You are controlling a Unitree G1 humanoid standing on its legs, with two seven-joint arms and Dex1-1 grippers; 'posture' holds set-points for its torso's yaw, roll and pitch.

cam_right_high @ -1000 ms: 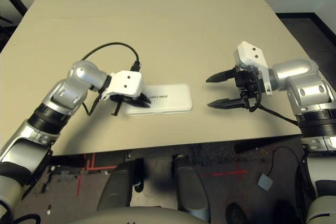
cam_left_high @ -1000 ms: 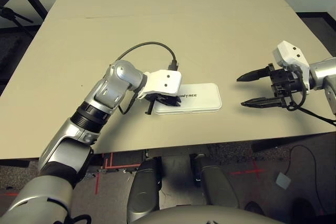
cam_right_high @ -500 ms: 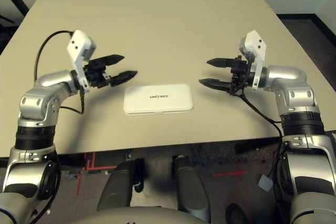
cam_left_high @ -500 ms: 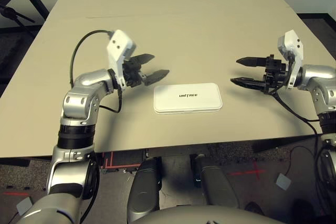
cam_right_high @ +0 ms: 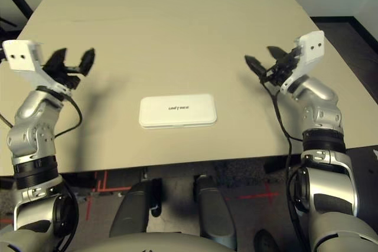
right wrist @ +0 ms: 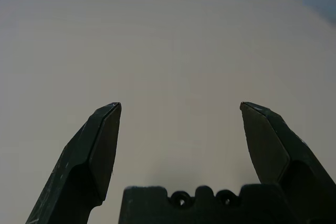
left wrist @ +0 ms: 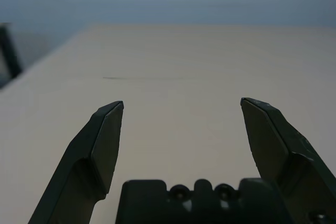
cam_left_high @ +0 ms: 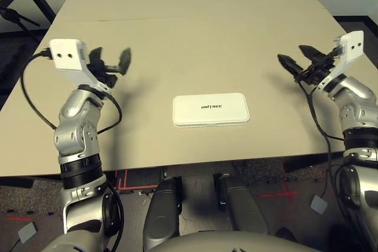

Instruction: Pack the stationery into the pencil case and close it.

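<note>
While both the left gripper [left wrist: 181, 100] and right gripper [right wrist: 180, 104] are hanging released and empty, the shut pencil case [cam_left_high: 211, 114] is lying well clear of them

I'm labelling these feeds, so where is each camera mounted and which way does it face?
Left eye: on the head, looking forward and down at the white case and both arms.
Right eye: beside it on the head, same direction, both arms in it.
Left wrist: on the left arm, looking along the open left hand over the table.
Right wrist: on the right arm, along the open right hand over the table.
Shared: both eyes see the closed case between the hands.
</note>
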